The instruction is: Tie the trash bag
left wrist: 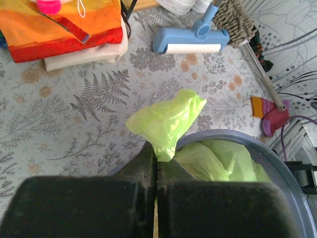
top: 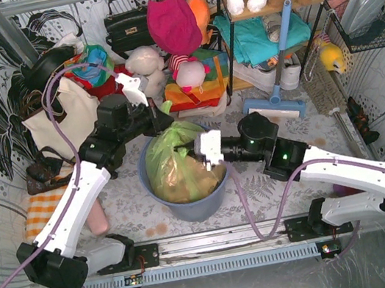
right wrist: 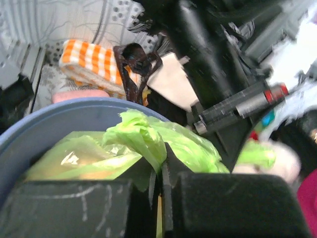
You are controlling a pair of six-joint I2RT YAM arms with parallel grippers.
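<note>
The lime-green trash bag sits in the round blue bin at the table's middle, brown paper showing through it. My left gripper is over the bin's far rim and is shut on a bunched flap of the bag that sticks out past the fingertips. My right gripper is over the bin's middle, shut on another bunched flap of the bag. The bin rim shows in the left wrist view and in the right wrist view.
A cream tote bag stands at the left, an orange checked cloth and a pink object near it. Folded cloths and plush toys crowd the back. A blue lint roller lies at the right.
</note>
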